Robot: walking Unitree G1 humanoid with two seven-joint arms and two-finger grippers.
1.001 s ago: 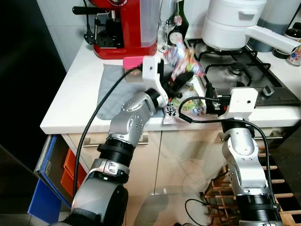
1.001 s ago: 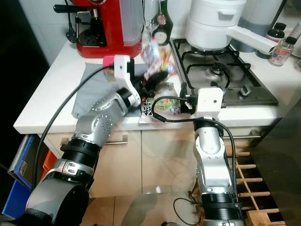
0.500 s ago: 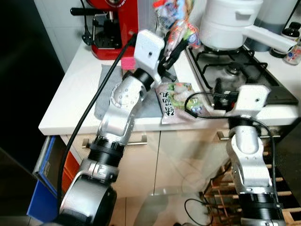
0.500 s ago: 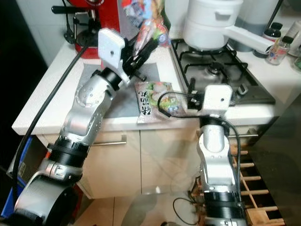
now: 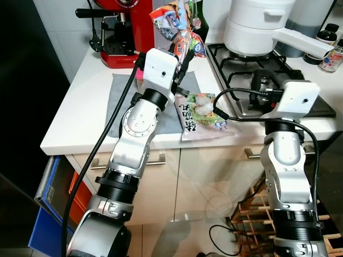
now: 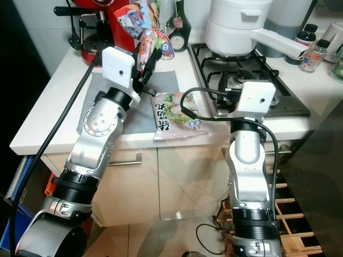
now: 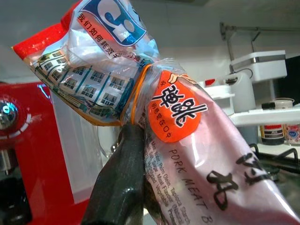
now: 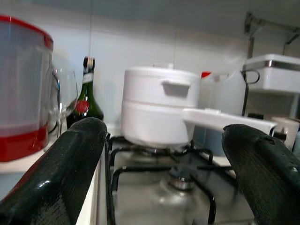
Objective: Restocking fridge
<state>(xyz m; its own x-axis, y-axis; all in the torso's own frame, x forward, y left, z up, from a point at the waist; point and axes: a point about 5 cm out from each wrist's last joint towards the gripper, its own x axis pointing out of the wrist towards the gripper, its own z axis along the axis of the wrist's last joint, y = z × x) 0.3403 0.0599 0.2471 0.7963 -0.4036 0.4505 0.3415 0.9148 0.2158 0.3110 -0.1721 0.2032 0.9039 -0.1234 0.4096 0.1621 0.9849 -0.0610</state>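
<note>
A soft, crinkly meat packet (image 5: 181, 27), probably light and slippery, hangs at the upper centre of the frame, pinched at its tied neck by the left gripper (image 5: 179, 47). A second food packet (image 5: 199, 110) lies on the counter (image 5: 80, 115) at centre. Since a second ago the left arm has lifted its packet off the counter; the right gripper (image 5: 259, 88) hovers spread and empty by the stove (image 5: 300, 75).

Left tool (image 5: 181, 51) clamped, right tool (image 8: 164, 173) spread.
</note>
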